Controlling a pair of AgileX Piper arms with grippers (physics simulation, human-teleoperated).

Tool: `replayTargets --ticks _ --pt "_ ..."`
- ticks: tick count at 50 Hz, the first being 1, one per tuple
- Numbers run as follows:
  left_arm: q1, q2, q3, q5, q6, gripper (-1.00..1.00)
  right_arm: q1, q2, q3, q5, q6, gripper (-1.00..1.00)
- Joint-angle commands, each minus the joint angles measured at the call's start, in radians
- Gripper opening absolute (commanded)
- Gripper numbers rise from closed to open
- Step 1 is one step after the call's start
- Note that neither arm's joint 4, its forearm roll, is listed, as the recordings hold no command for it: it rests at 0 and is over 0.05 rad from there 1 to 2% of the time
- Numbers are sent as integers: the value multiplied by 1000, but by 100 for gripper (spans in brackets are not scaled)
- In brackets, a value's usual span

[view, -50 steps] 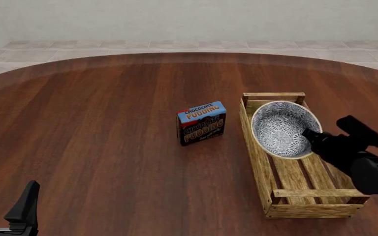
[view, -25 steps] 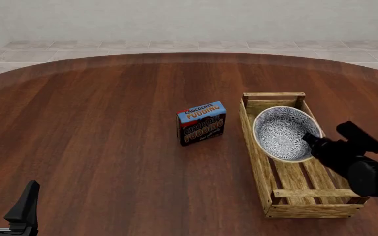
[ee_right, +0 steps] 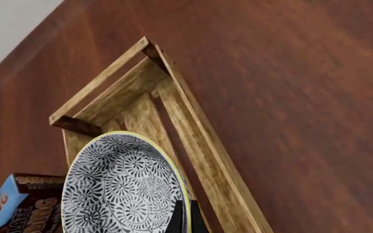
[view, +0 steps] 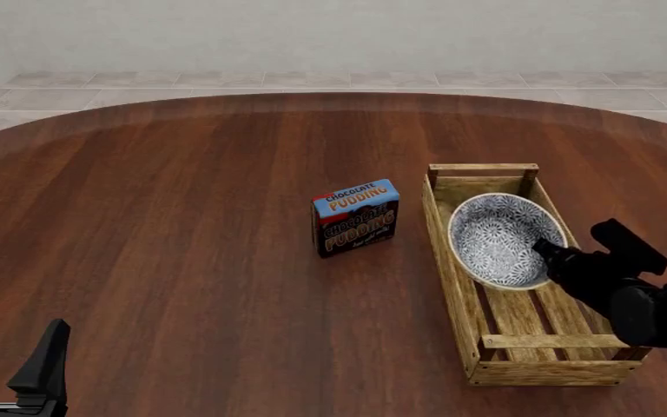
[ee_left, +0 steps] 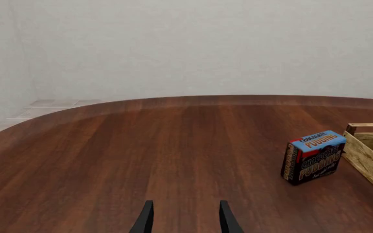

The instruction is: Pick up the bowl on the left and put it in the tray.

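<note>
Pinching the bowl (view: 496,238) rim at about three o'clock, the right end effector (view: 545,253) tilts it into the tray (view: 458,295), while the left end effector (view: 9,354) idles released.

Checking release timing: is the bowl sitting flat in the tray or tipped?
Tipped. The bowl leans inside the tray, its inside facing the camera, the right gripper clamped on its rim. Contact with the slats cannot be told.

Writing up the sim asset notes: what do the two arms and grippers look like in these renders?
Both are plain matte black, with no visible markings or cables. The left gripper has two slim, flat, tapering fingers. The right gripper sits on a rounded black wrist with a blocky black housing on top; its fingers are thin dark blades.
</note>
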Motion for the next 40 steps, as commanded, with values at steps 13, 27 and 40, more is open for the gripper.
replayTargets --ticks 13,27,40 --pt "0 0 0 0 0 100 -17 42 -23 -16 -3 -100" --pt "0 0 0 0 0 100 23 66 -31 -20 -21 -100" --pt "0 0 0 0 0 100 16 34 -17 -31 -31 100"
